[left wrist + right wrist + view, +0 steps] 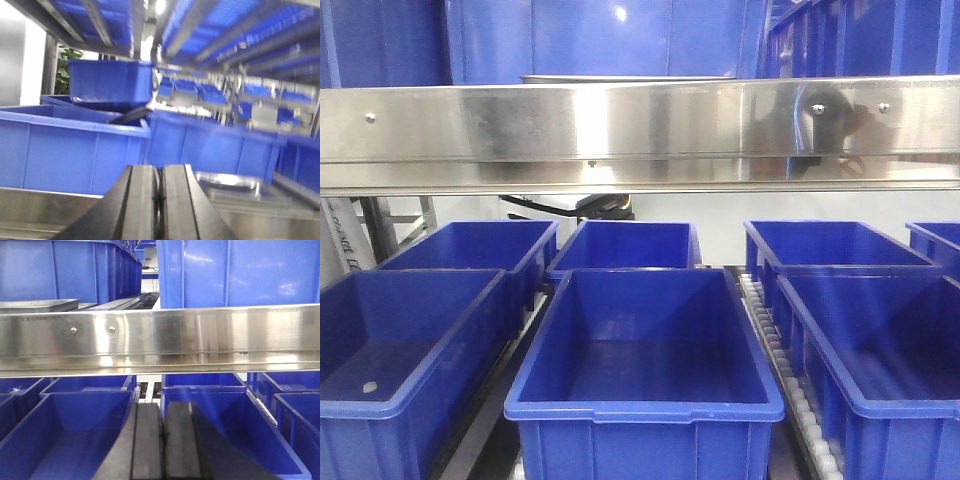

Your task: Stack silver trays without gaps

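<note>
- Your left pincer (160,200) has its two black fingers pressed together, with nothing between them; it hangs just above a steel shelf edge.
- Just beyond it, to the right, you see a silver tray (227,181) lying flat on the shelf, a little blurred.
- Behind the tray and to the left stand blue bins (70,150), close to each other.
- Your right pincer (162,445) is also pressed together and holds nothing.
- Below it open blue crates (75,435) stand side by side.
- Above it runs a steel rail (160,340), and on the upper shelf at the left you see the rim of another grey tray (37,305).
</note>
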